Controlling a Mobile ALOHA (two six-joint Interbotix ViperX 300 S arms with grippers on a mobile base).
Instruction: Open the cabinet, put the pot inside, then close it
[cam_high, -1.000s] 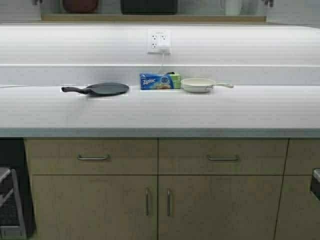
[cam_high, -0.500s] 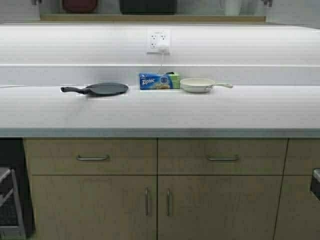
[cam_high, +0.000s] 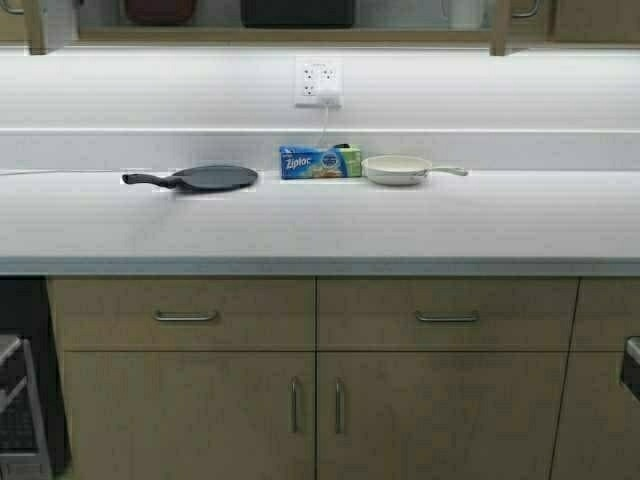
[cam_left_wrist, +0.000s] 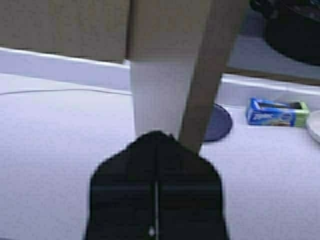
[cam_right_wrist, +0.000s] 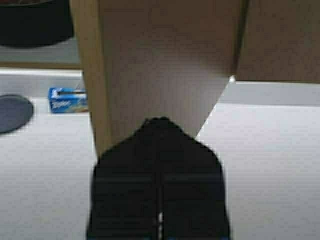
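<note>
Black ribbed left pincer (cam_left_wrist: 156, 145); right pincer (cam_right_wrist: 159, 131) alike

Before me runs a white countertop (cam_high: 320, 225), spanning my whole forward view above tan base cabinets (cam_high: 316, 400) with drawers. Three items lie directly on it, in a row near its rear edge against the white backsplash. To my left, a flat dark griddle pan (cam_high: 210, 178), its long handle pointing left. At centre, a blue Ziploc box (cam_high: 318, 162), lying on its long side, just below the wall outlet. To my right, a white frying pan (cam_high: 397, 169), its handle pointing right, just beside the box. The griddle pan sits apart from the box. At the top, a shelf (cam_high: 300, 35) carries a black pot (cam_high: 297, 12).
</note>
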